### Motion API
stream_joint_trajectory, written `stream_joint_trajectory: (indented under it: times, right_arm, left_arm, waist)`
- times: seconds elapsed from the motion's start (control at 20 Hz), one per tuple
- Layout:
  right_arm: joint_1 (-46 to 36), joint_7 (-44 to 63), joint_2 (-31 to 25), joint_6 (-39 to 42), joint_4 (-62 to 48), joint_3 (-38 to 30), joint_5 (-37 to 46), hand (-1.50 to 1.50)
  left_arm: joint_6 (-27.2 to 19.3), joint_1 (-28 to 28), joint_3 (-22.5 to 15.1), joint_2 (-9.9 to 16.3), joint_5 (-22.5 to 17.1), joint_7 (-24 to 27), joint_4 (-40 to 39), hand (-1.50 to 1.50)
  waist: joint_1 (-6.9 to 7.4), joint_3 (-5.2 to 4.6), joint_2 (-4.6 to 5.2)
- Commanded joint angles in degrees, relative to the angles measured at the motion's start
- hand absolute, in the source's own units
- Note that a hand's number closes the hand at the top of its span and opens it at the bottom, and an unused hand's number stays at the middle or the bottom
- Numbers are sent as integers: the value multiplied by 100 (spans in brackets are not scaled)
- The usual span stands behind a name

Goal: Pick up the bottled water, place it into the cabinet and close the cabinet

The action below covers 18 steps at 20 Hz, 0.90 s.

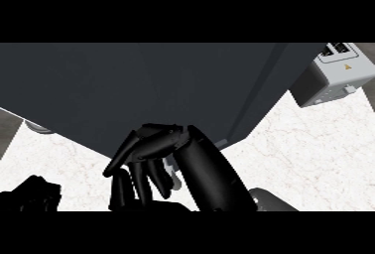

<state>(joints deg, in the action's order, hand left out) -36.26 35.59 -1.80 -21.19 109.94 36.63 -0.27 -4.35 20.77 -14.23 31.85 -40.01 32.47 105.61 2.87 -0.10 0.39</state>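
At the far left, low against the view's edge, the left hand (pixel 31 194) showed only as a dark mass over the white marble bench (pixel 307 163), and whether it was spread or closed could not be told. Up and to the left of the right hand, a grey rounded rim (pixel 36 128) peeked out from under the cabinet's edge, too hidden to name. The dark cabinet (pixel 147 84) filled the space above and beyond the right hand, with a seam running down its right part; whether its door stood open could not be read from this angle. The right hand (pixel 157 154) sat just below the cabinet's lower edge, fingers curled downward in front of a pale sliver, which was most likely the cabinet's leg (pixel 174 176), with no bottle to be made out in its grasp. Well to the right and beyond the hand, a silver toaster (pixel 337 74) stood at the bench's back. The main risk seemed to be the closeness of the cabinet: the knuckles could catch its edge. With so little of the bottle visible, a slip in the curl would also be hard to spot. Only a narrow, light grey-white strip showed between the fingers, upright as far as could be judged.
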Motion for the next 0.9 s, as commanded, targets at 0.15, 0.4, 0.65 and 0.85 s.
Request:
stream_joint_trajectory:
  times: [0.15, 0.4, 0.65, 0.85]
  right_arm:
    - [-882, -715, 176, 789, -1998, -1467, -1527, 150]
    - [-1359, -1572, -26, 1739, -3505, -2242, -1676, 150]
    - [-1530, -2368, -209, 2306, -4633, -2609, -1738, 150]
    - [-1801, -2398, -355, 2365, -4935, -2737, -1728, 150]
  left_arm:
    - [226, 543, 335, 182, -182, -29, 433, 150]
    - [707, 457, 561, 169, -263, 89, -145, 150]
    - [787, 508, 671, 293, -253, -34, 79, 150]
    - [763, 374, 688, 333, -286, -170, 64, 150]
  waist:
    - [-20, 12, 1]
    - [-120, 8, 1]
    - [-75, 11, 20]
    - [-54, 9, 51]
